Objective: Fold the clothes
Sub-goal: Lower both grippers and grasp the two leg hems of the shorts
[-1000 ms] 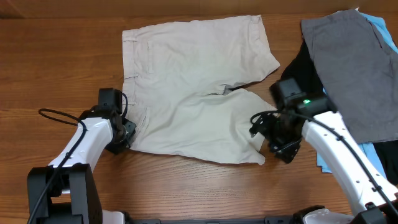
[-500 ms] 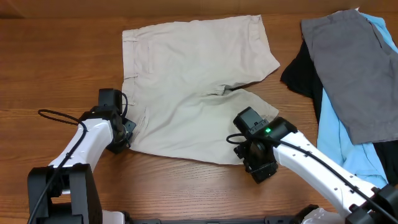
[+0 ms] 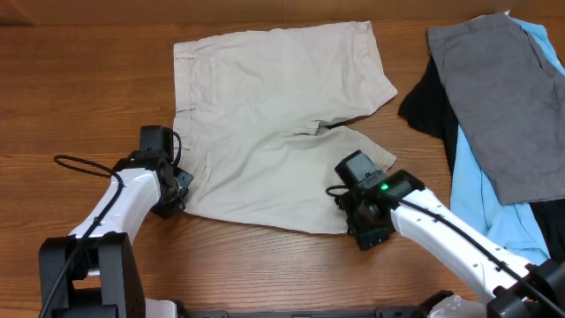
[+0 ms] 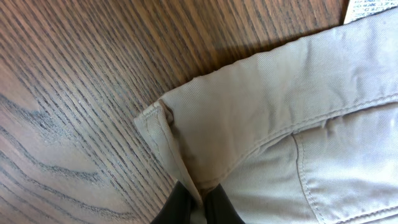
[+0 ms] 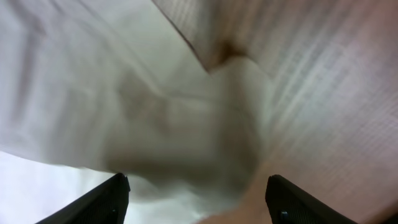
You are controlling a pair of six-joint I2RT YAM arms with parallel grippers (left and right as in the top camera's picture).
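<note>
The beige khaki shorts (image 3: 274, 124) lie spread flat on the wooden table, waistband to the left, two legs to the right. My left gripper (image 3: 181, 193) is shut on the waistband's lower left corner; in the left wrist view the fingers (image 4: 177, 208) pinch the fabric fold (image 4: 186, 155). My right gripper (image 3: 357, 221) is open over the lower leg's hem corner; the right wrist view shows blurred beige cloth (image 5: 155, 118) between its wide-apart fingertips (image 5: 112, 193). A grey garment (image 3: 512, 97) lies on light-blue (image 3: 481, 199) and black (image 3: 428, 102) garments at the right.
A white label (image 4: 373, 7) shows at the top right of the left wrist view. The pile of other garments takes up the right edge of the table. A black cable (image 3: 84, 166) loops by the left arm.
The right arm moved a little left and down at the lower leg's hem. The left gripper has stayed in place on the waistband corner.
</note>
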